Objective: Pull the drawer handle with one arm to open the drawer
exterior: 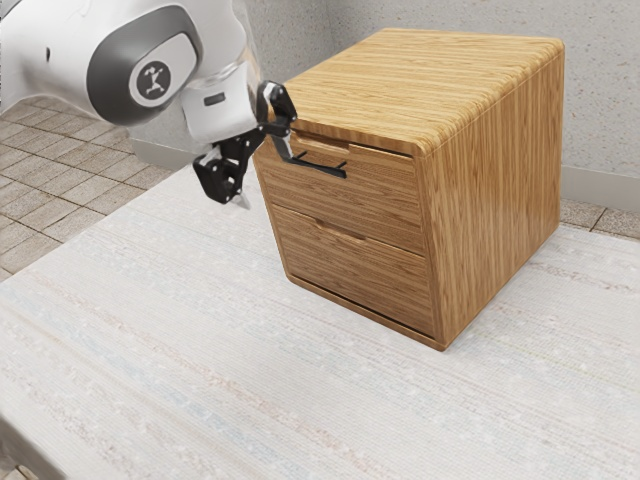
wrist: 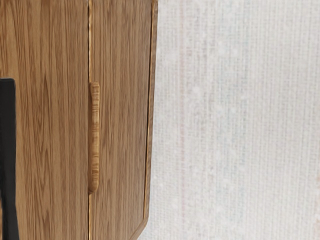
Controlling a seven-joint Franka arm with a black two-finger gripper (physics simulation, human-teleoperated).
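So at the upper left of the exterior view the white robot arm (exterior: 150, 70) is in, and its black two-finger gripper (exterior: 258, 160) sits left of centre, close to the near end of the thin black bar handle (exterior: 322, 166). The fingers look spread apart, still short of the bar rather than clamped on it, so I'd call it released. The handle's top drawer (exterior: 370, 190) is in the upper centre of the light bamboo two-drawer cabinet (exterior: 490, 180), maybe cracked open a sliver, hard to say. Basically still reaching, the whole pull left. The lower drawer (exterior: 350, 265) looks closed, and the pale woven-pattern tabletop (exterior: 250, 350) fills the bottom.
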